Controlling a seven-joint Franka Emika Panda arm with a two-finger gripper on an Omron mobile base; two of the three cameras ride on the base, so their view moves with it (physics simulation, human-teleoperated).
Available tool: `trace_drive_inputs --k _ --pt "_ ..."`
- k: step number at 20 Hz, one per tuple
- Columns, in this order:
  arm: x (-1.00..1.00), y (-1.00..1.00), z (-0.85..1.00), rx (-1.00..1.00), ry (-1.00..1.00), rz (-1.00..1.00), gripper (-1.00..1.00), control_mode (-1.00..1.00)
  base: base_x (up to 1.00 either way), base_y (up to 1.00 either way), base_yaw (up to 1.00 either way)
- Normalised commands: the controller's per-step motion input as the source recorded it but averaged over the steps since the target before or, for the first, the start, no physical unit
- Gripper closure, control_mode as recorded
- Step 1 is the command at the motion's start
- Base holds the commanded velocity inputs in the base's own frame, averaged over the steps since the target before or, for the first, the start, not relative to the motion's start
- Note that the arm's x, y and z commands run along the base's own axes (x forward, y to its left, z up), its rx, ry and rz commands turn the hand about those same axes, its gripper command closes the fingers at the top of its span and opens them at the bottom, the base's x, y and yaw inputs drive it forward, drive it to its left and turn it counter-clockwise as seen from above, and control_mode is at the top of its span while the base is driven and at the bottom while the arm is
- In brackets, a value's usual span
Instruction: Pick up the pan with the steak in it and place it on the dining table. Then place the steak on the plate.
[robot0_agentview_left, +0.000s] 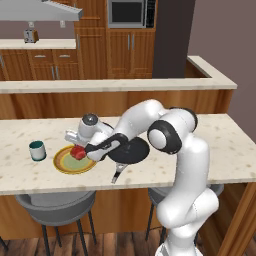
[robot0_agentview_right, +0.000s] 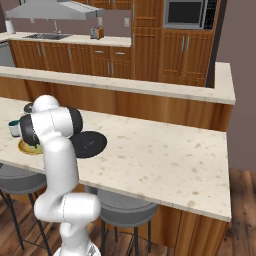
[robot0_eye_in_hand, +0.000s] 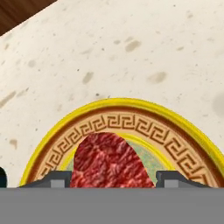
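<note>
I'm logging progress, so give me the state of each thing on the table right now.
pan: empty, on the dining table.
steak: between the gripper fingers, over the plate.
plate: flat on the table, beside the pan.
cup: upright, left of the plate.

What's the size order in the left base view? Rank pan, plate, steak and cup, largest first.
1. Pan and plate: look about alike, and the arm covers part of each, so no ranking between them.
2. Cup.
3. Steak, held at the gripper.
</note>
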Motion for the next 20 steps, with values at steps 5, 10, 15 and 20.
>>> trace_drive_inputs --k 5,10,15,20 --pt "0.02 0.33 -0.13 0.0 0.0 -0.05 1.0 -1.0 0.0 0.0 0.0" --pt "0.02 0.38 -0.19 0.0 0.03 -0.05 1.0 -1.0 0.0 0.0 0.0" --pt "-0.1 0.2 -0.27 0.0 0.04 -0.01 1.0 -1.0 0.0 0.0 0.0" --pt "0.01 0.04 -0.02 0.0 0.0 0.0 1.0 -1.0 0.0 0.0 0.0"
